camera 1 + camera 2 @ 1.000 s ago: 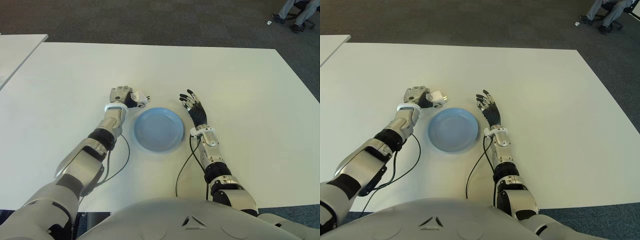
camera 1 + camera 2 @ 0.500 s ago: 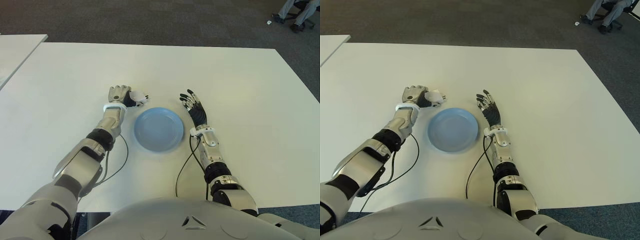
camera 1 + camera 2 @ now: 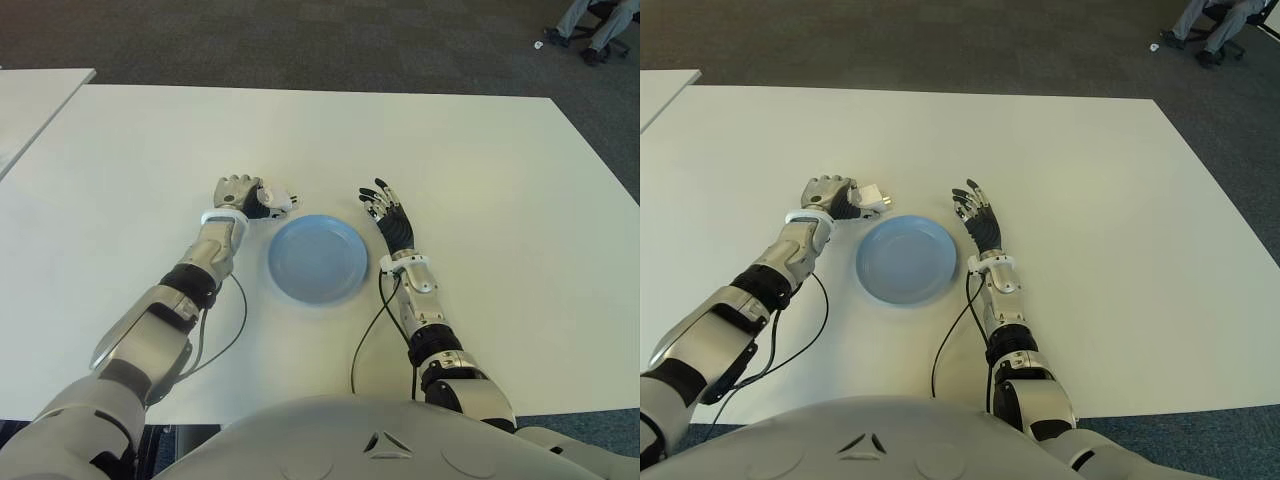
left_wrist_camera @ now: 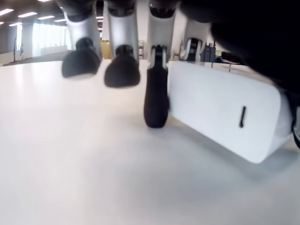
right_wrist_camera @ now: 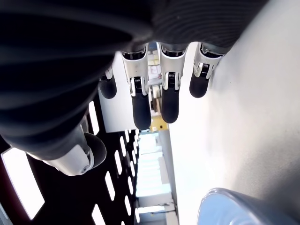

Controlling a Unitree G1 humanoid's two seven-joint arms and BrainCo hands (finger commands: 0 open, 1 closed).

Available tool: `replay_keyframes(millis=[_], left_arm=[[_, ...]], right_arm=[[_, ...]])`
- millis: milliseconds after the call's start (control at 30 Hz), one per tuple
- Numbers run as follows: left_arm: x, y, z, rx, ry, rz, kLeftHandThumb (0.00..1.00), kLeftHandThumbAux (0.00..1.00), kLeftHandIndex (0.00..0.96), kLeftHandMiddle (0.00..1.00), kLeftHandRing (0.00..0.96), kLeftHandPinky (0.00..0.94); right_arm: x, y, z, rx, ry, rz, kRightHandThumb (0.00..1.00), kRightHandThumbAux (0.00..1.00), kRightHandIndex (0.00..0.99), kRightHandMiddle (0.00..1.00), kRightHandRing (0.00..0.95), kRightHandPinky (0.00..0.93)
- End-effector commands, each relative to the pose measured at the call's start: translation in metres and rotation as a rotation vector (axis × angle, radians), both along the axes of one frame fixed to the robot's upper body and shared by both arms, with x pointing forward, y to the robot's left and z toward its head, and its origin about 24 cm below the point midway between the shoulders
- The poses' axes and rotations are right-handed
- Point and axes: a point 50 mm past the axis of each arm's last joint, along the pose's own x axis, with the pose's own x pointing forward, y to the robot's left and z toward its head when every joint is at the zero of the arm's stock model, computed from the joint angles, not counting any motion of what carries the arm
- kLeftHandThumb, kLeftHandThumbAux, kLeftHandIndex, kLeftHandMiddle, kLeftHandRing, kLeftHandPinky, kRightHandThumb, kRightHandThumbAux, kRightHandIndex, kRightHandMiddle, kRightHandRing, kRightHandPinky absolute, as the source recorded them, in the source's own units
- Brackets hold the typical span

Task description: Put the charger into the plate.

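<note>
Just left of the blue plate (image 3: 317, 258), near its far rim, the left hand (image 3: 238, 193) has its fingers (image 4: 156, 101) curled around the white charger (image 3: 277, 200), whose prong end pokes out toward the plate. From the left wrist view the charger's white body (image 4: 225, 110) lies against the white tabletop (image 3: 500, 170), with one fingertip pressed to its side and two others hanging just off the surface. Right of the plate, the right hand (image 3: 391, 218) shows with fingers (image 5: 140, 101) straight and spread, holding nothing. Black cables (image 3: 372, 330) trail from both wrists on the near side of the plate.
</note>
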Motion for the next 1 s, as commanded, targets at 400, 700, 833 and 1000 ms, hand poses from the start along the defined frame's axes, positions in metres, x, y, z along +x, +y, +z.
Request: replay_keyframes(millis=[400,700,833,1000], left_arm=[[-0.007,0.011,0.012,-0.077,-0.035,-0.014,0.752,0.695,0.444,0.849,0.852,0.844],[-0.014,0.007,0.046,-0.184,-0.152,-0.051,0.751,0.696,0.444,0.849,0.847,0.827],[-0.019,0.004,0.062,-0.235,-0.208,-0.072,0.750,0.697,0.443,0.854,0.850,0.826],[-0.025,-0.001,0.078,-0.279,-0.261,-0.088,0.751,0.697,0.443,0.856,0.851,0.825]], right_arm=[[-0.005,0.000,-0.010,0.004,0.061,-0.010,0.000,0.625,0.048,0.251,0.193,0.059],[-0.005,0.001,-0.010,0.004,0.065,-0.007,0.000,0.625,0.044,0.251,0.194,0.053],[-0.004,0.001,-0.010,0.004,0.068,-0.005,0.000,0.633,0.041,0.253,0.196,0.051],[-0.004,0.001,-0.011,0.008,0.074,-0.003,0.000,0.645,0.039,0.255,0.199,0.056]])
